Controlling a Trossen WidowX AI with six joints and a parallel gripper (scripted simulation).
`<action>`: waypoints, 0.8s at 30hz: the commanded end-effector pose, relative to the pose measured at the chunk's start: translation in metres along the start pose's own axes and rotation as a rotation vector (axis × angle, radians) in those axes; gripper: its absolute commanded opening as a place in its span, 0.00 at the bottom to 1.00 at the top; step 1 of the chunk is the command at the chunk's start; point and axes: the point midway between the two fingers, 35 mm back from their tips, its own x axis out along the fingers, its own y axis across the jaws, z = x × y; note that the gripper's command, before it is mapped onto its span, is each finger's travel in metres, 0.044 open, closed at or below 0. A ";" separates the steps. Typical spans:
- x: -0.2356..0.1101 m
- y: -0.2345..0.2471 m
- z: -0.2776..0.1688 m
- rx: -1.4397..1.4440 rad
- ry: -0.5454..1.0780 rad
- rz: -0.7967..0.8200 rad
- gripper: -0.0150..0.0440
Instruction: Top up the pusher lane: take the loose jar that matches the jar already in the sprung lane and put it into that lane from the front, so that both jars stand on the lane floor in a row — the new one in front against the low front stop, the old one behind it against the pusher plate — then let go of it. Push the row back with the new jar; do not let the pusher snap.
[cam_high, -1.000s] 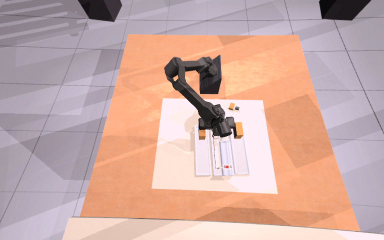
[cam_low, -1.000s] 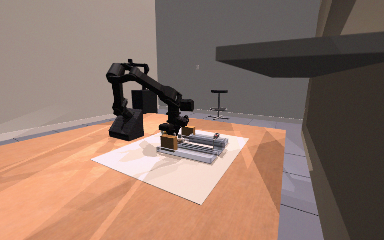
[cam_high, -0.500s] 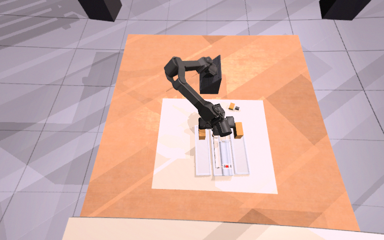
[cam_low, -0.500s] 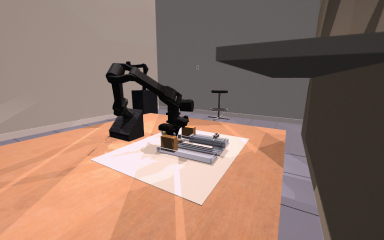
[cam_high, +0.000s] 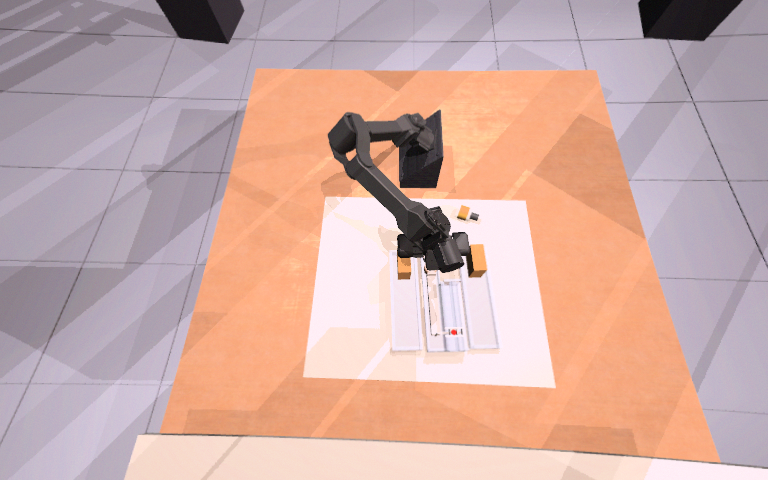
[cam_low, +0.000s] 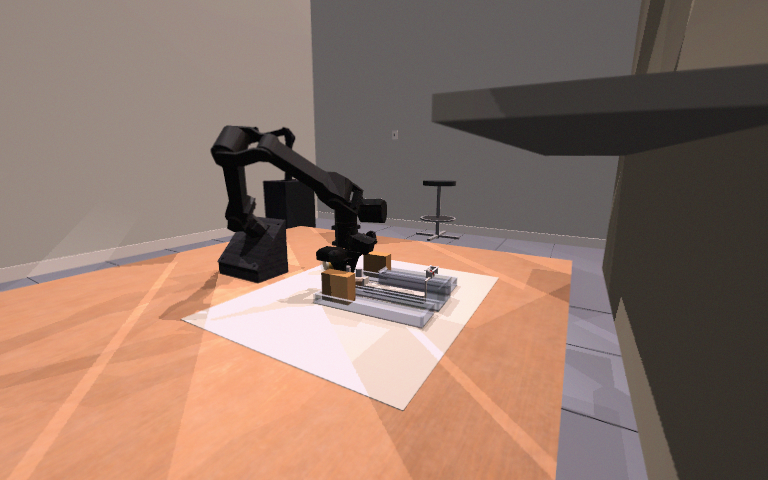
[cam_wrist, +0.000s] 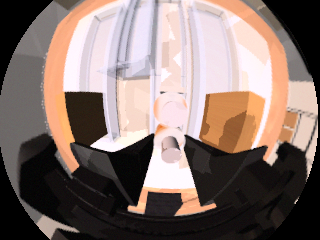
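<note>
My gripper (cam_wrist: 168, 137) is shut on a jar with a narrow pinkish-grey top (cam_wrist: 171, 154), seen from above at the front end of the sprung lane (cam_wrist: 172, 67) (cam_high: 428, 343). Directly behind it in the wrist view, the lane jar (cam_wrist: 171, 113) shows a wider pale top and an orange edge. The two jars overlap in this view; I cannot tell whether they touch, or whether the held jar's base is on the lane floor. The low front stop and most of the pusher plate are hidden. In the top view my wrist covers the fingers and jars.
Orange-brown blocks (cam_high: 404, 268) (cam_high: 478, 260) (cam_low: 338, 285) (cam_low: 376, 261) (cam_wrist: 232, 120) (cam_wrist: 85, 117) stand on both side trays, close beside my fingers. A small orange item (cam_high: 463, 212) with a dark piece (cam_high: 474, 216) lies near the mat's back edge. A red mark (cam_high: 453, 332) is at the rack's far end.
</note>
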 end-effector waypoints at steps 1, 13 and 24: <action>0.000 0.000 -0.001 0.005 -0.001 -0.002 0.25; 0.000 0.000 0.000 0.005 -0.001 -0.002 0.52; -0.008 0.000 0.000 0.005 -0.001 -0.002 0.71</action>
